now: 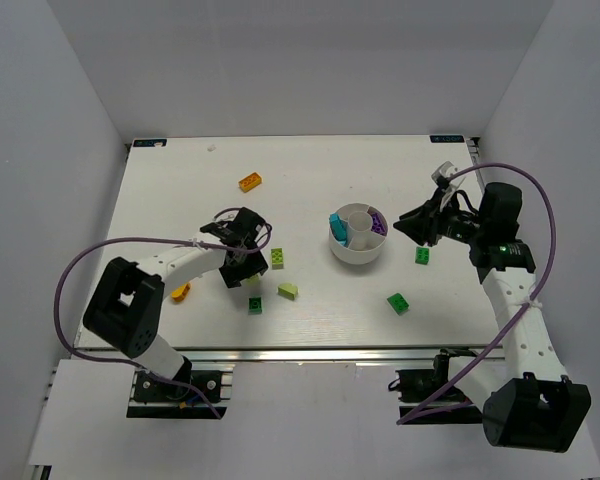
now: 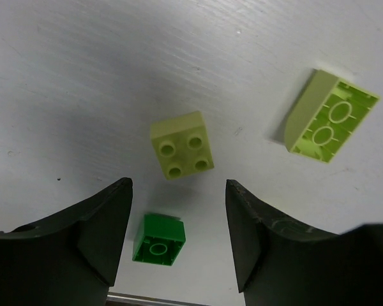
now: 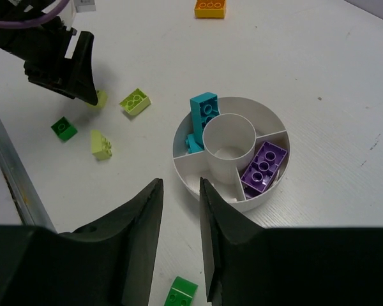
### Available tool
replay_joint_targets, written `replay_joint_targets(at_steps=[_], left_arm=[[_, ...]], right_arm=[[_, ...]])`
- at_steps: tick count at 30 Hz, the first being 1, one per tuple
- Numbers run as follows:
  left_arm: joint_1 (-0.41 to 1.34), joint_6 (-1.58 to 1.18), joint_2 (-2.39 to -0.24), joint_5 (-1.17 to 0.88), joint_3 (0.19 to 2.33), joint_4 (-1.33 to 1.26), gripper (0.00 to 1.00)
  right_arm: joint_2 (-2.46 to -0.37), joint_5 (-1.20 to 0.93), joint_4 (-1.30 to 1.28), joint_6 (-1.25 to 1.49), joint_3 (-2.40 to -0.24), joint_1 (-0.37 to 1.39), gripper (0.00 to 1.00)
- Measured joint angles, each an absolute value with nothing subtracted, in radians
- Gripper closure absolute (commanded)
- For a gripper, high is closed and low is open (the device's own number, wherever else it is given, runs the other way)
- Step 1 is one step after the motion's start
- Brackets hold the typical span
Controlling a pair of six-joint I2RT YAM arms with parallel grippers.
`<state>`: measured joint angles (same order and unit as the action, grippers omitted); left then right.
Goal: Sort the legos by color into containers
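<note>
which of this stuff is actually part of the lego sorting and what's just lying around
Part of the job:
orange bricks, lime bricks, green bricks, cyan brick, purple brick, white divided dish

Just there:
purple cables, metal rail along the table's near edge

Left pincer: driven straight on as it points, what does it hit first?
Likely the small lime brick, studs up, just beyond the open left pincer; the dark green brick is close too, depth unclear.
</note>
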<state>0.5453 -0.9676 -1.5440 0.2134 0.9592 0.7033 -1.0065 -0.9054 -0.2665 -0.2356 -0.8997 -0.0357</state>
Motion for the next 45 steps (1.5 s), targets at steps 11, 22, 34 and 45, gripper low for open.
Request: replay_joint_targets(at_steps=[11,22,34,45], left_arm=[[0.502,-0.989,-1.641,0.194,0.970,0.671,0.38],[0.473,-0.965,-1.670,0.167,0.991,0.640,1.00],[0.487,-0.418,-1.492,-0.259,1.076,0.321,0.96],[0.490,-0.125,-1.986,-0.632,1.750,0.243,0.92]], right_arm=[[-1.013,-0.950,-0.271,-0.238,-0.886,-0.068,0.62],[-1.028,-0.976,-0.287,-0.244,-0.886,-0.094,0.62],[-1.061,-0.971,-0.290,-0.264,-0.886,-0.104,0.62],[-1.097,-0.936,-0.290,-0.270,-0.885,-0.109,0.62]])
